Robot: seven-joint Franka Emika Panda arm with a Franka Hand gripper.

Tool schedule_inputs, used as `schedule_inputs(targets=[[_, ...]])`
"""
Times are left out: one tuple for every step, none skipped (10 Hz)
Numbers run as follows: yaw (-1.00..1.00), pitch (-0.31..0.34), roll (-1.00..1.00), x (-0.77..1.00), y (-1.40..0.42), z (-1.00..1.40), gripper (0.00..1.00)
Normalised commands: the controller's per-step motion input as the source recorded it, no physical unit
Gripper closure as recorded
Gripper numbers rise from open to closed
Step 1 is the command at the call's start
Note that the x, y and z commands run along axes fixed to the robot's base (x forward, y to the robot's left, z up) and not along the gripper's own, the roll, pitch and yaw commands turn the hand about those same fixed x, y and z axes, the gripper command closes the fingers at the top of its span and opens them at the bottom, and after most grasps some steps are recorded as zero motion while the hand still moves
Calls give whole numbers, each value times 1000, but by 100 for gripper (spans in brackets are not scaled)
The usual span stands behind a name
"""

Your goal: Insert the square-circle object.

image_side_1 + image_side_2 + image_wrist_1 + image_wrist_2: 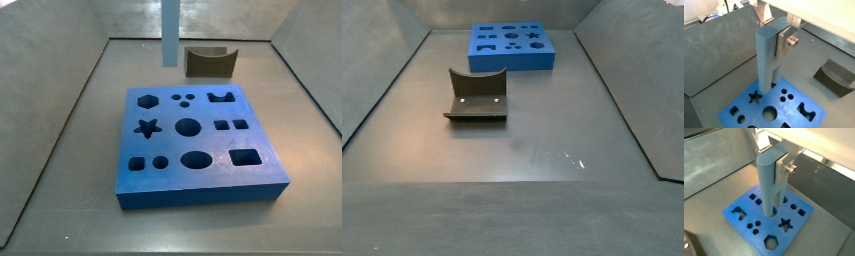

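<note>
The square-circle object (767, 55), a long pale grey-blue bar, hangs upright in my gripper (775, 34). The gripper is shut on the bar's upper end, with one silver finger (785, 44) flat against its side. The same grip shows in a wrist view (773, 160), where the bar (769, 188) ends in two short stubs. The lower end hangs above the blue board (807, 102), over the holes near the star. In a side view the bar (170, 32) hangs clear above the board (201, 175), and the gripper is out of frame there. The bar is out of view in a side view that shows the board (512, 60) and a notched block.
An olive-brown block with a curved notch stands on the grey floor beyond the board (209, 62) and shows in a side view (476, 95) and a wrist view (834, 77). Grey walls enclose the floor on all sides.
</note>
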Motion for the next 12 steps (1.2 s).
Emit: schedule_inputs(targets=[[-817, 0, 3, 0, -454, -180, 100], [-746, 0, 7, 0, -546, -126, 100], [-689, 0, 19, 0, -611, -89, 100], [-723, 0, 23, 0, -566, -91, 100], [-880, 0, 4, 9, -351, -97, 100], [-920, 0, 0, 6, -291, -109, 100], [-951, 0, 0, 0, -240, -131, 100], [-949, 0, 0, 0, -240, -123, 100], [-943, 0, 0, 3, -243, -111, 100], [-949, 0, 0, 3, -240, -114, 100], [-954, 0, 0, 0, -231, -126, 100], [-974, 0, 0, 0, -200, -151, 100]])
